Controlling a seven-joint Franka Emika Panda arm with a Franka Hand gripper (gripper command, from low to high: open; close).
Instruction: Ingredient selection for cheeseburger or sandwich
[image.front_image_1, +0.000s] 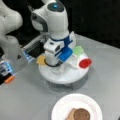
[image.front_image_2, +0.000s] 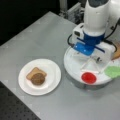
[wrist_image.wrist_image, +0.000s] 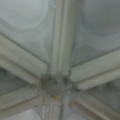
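The claw (image.front_image_2: 93, 58) is down over the middle of a round white divided tray (image.front_image_2: 75, 65), at the centre of the frame in a front view and in the upper right in a front view (image.front_image_1: 53, 62). The arm's wrist hides its fingertips, so I cannot tell whether they are apart or together, nor whether they hold anything. The wrist view shows only the tray's hub (wrist_image.wrist_image: 55, 86), very close, with white ribs running out from it between pale compartments.

On the tray the red tomato disc (image.front_image_2: 89, 77) lies in a compartment at the rim, the green lettuce piece (image.front_image_2: 113, 71) beside it, both clear of the claw. A yellow cheese square (image.front_image_1: 41, 60) peeks out at the tray's left edge in a front view, and a tan toast edge (image.front_image_2: 117, 52) shows at the far right of a front view.

Well apart from the tray, on the grey worktop (image.front_image_2: 45, 32), stands a white paper plate (image.front_image_2: 51, 72). On it lies a tan-brown toast square (image.front_image_2: 33, 72) with the dark brown round patty (image.front_image_2: 38, 79) resting on top; both also show at the bottom of a front view (image.front_image_1: 81, 115).
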